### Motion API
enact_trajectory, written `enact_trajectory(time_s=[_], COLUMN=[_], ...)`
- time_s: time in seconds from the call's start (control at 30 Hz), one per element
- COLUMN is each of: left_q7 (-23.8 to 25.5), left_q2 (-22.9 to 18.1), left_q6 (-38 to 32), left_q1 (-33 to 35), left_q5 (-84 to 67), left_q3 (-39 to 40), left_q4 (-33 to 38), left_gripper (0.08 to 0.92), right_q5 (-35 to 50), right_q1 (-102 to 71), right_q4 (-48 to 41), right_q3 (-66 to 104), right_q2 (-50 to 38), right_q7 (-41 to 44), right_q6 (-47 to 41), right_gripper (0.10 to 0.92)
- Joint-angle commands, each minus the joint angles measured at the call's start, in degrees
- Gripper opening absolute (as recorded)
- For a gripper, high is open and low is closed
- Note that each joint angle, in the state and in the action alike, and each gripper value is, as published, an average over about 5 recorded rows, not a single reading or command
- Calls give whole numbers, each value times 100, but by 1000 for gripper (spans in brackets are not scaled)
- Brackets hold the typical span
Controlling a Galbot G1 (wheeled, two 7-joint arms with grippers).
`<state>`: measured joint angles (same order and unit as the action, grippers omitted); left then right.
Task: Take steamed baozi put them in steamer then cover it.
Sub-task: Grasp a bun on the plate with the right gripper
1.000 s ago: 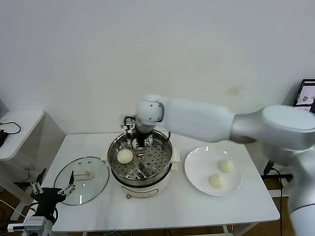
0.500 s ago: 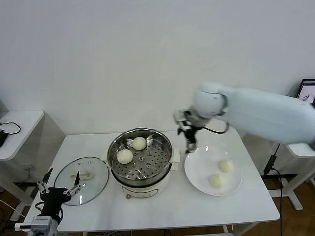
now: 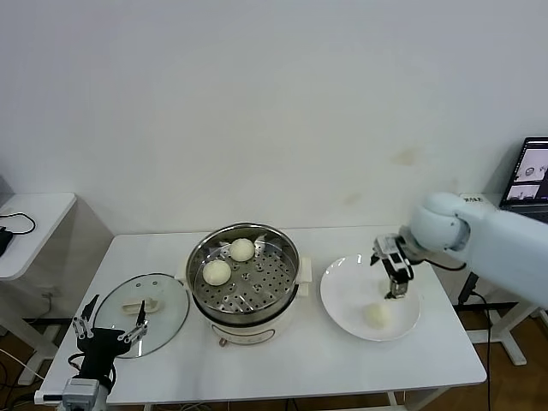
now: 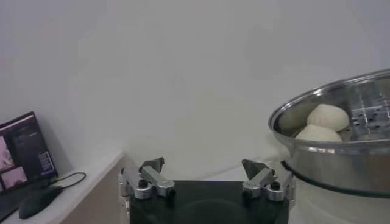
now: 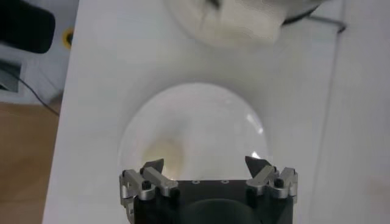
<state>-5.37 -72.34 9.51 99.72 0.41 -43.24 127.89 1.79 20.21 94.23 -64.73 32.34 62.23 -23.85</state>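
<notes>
The steamer (image 3: 244, 278) stands mid-table with two baozi (image 3: 242, 249) (image 3: 217, 272) on its perforated tray. The white plate (image 3: 347, 291) lies to its right with one baozi (image 3: 375, 315) in plain sight. My right gripper (image 3: 396, 287) hangs open well above the plate's far side, hiding the spot where the other bun lay. In the right wrist view the open gripper (image 5: 204, 164) is over the plate (image 5: 201, 115), with a baozi (image 5: 161, 152) by one finger. My left gripper (image 3: 110, 334) is open and empty, low at the front left; its wrist view shows the open gripper (image 4: 204, 167) and the steamer (image 4: 341, 152).
The glass lid (image 3: 163, 291) with a cream handle lies flat on the table left of the steamer, just beyond the left gripper. A small side table (image 3: 26, 223) stands at far left. A laptop screen (image 3: 531, 171) shows at the right edge.
My right arm left the second baozi in the steamer, swung right and came down over the plate. The left gripper drifted slightly.
</notes>
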Motion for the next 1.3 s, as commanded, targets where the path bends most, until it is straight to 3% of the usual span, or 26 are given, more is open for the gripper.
enact_trajectory(time_s=[0.03,0.53,0.83,1.3], left_q7=[4,7,14,7], left_q2=[-21,-62,-35,-45], left_q6=[28,25,24,13], left_q1=[56,92,69,61], left_q5=[74,66,41,28], left_q3=[-14,-129,-182,-184], left_q4=[51,-13,-64,-84], left_gripper=[823,823,823,823], right_q5=[-929,-1188,-1179,-1060], right_q1=[-1840,-2696,-2770,-2472], right_q4=[-333,-1457,-1664,-1544], right_q3=[1108,1708,1771,1755], right_q2=[-254,602,888,797], right_q7=[31,-189,-270,-68], right_q6=[313,424,388,296], right_gripper=[823,823,817,607])
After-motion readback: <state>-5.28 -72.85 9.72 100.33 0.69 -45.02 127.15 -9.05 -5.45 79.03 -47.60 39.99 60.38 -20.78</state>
